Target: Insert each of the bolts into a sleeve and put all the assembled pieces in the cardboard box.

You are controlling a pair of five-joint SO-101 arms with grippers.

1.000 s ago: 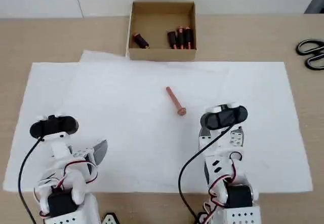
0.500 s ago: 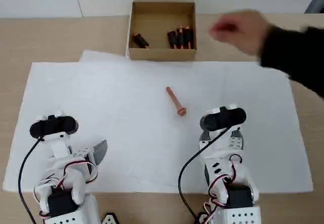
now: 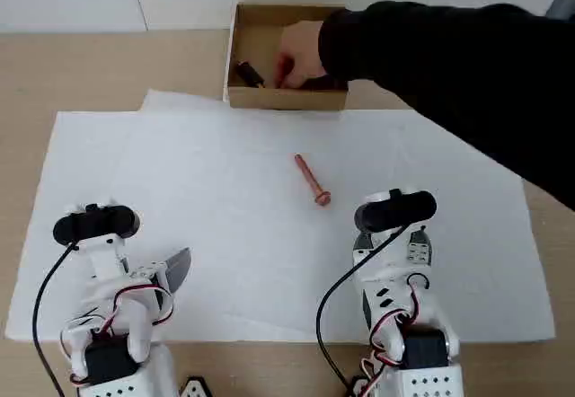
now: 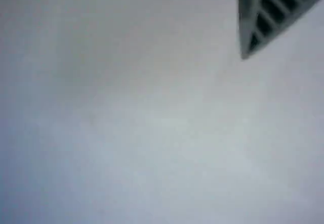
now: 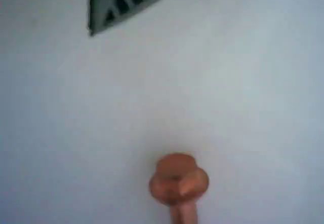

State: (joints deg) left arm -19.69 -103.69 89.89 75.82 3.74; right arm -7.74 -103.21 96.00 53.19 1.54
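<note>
We see one bolt (image 3: 312,180) lying flat on the white paper (image 3: 180,163) near the middle of the surface (image 3: 90,65). Its head points toward the right gripper (image 3: 359,235), near it but not touching. A person's hand (image 3: 299,51), in a dark sleeve (image 3: 449,65), is inside the box (image 3: 287,99) at the far edge of the paper. One assembled piece (image 3: 249,74) lies there by the box's left wall. The left gripper (image 3: 173,269) sits low over the near left of the paper, well apart from the bolt. The left gripper is spread, but we cannot tell whether the right one is spread or pressed together.
</note>
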